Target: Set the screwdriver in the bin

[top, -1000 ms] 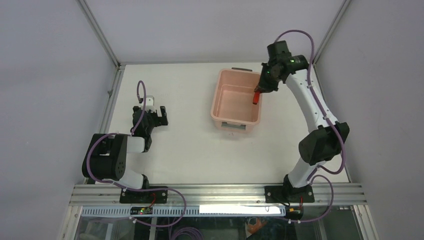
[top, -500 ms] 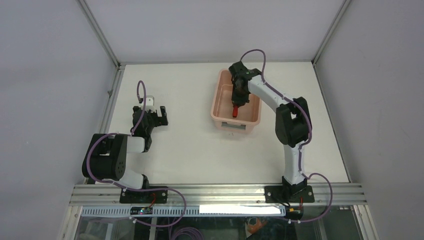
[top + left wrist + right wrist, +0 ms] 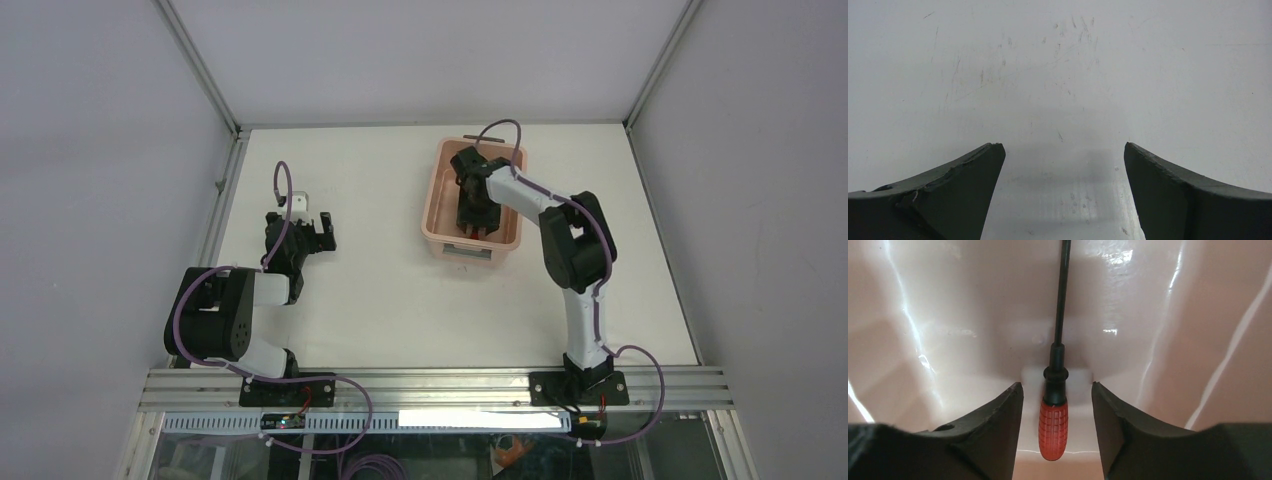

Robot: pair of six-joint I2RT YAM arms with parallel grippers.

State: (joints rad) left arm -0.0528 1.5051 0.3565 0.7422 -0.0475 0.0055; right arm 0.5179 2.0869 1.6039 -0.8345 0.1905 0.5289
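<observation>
In the top view the right gripper (image 3: 476, 224) reaches down inside the salmon-pink bin (image 3: 432, 200), which sits in the upper middle of the frame on the white table (image 3: 380, 290). The arm covers the screwdriver from above, so the right wrist view has to settle where it is.

There the screwdriver (image 3: 1053, 430) lies low in the centre of the frame. Its ribbed red handle points toward the bottom edge and its thin dark shaft runs straight up and out of the top edge, with glossy pink bin wall (image 3: 1173, 340) all around it. The right gripper's fingers (image 3: 998, 415) are spread, and a strip of pink shows on each side of the handle, so nothing is pinching the tool; it looks released. It seems to rest on the bin's inner surface, though whether on the floor or leaning on a wall is hard to tell.

At the left of the top view the left gripper (image 3: 312, 222) sits low over the table, well apart from the bin. Its wrist view shows its fingers (image 3: 963, 175) splayed wide over bare scuffed surface, with nothing between them.

My reading is that the drop is made and the tool is inside the tub. What looks left is lifting the right arm clear of the rim without catching the shaft
</observation>
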